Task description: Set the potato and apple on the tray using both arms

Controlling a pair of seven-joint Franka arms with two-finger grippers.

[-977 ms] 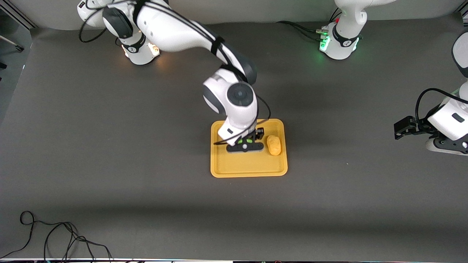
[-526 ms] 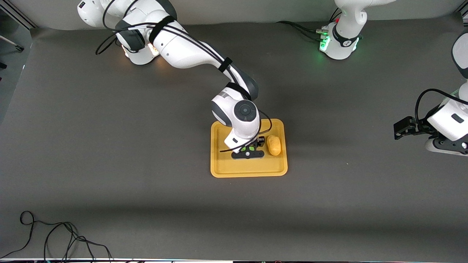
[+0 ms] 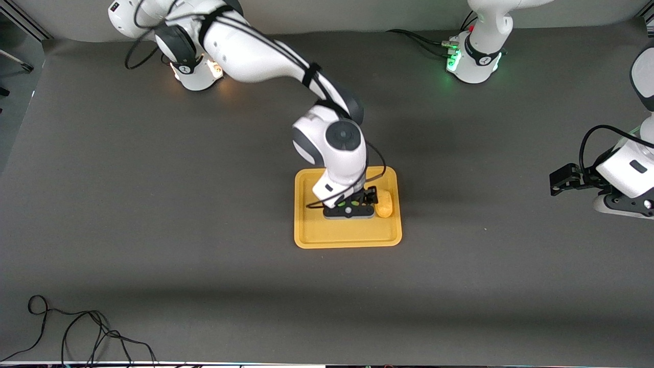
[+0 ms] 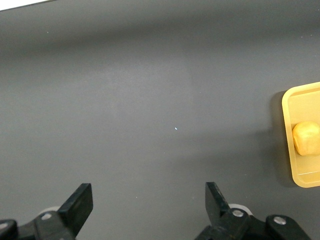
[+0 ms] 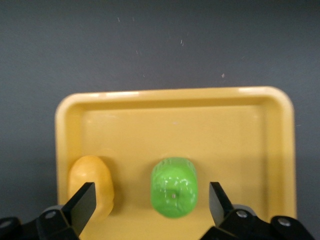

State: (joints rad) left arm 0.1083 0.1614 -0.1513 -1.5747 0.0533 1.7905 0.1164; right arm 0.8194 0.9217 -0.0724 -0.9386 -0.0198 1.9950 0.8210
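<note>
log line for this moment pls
apple: on tray | potato: on tray beside apple | right gripper: open over apple | left gripper: open, waiting

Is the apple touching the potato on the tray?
Apart. The right wrist view shows a strip of bare tray floor between the apple and the potato.

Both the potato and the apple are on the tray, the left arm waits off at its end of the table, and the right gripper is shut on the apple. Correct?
Not quite. The right gripper is open, its jaws apart and clear of the apple, as the right wrist view shows. The rest holds: potato and apple lie on the tray, and the left gripper waits aside.
</note>
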